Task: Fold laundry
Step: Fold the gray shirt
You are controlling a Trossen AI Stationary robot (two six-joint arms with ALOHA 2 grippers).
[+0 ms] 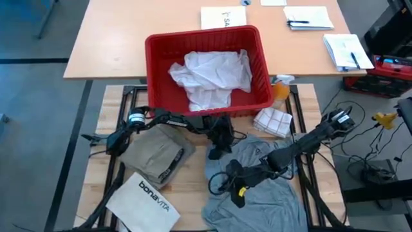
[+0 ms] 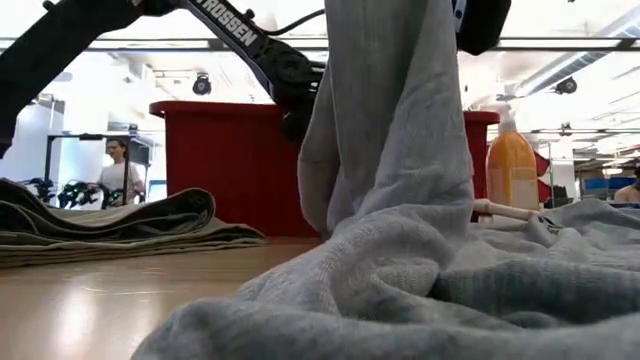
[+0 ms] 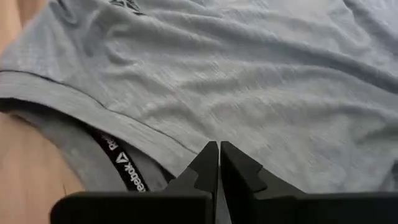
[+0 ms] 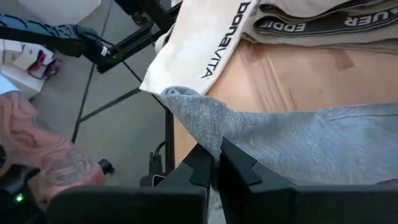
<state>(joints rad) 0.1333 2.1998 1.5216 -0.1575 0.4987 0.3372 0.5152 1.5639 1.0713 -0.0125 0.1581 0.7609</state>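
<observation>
The table (image 1: 193,183) carried the T-shirt (image 1: 270,187) at its right front corner; my right gripper (image 4: 214,163) pinched a hem corner, my left gripper (image 3: 219,163) pinched the collar. I judged both should lift evenly, keeping the cloth taut

Grey T-shirt (image 1: 270,187) rumpled beside folded khaki piece (image 1: 158,154).

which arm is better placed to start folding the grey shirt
Probably the right: its gripper is shut on the grey shirt's edge, lifting it. The left gripper is shut at the collar.
</observation>
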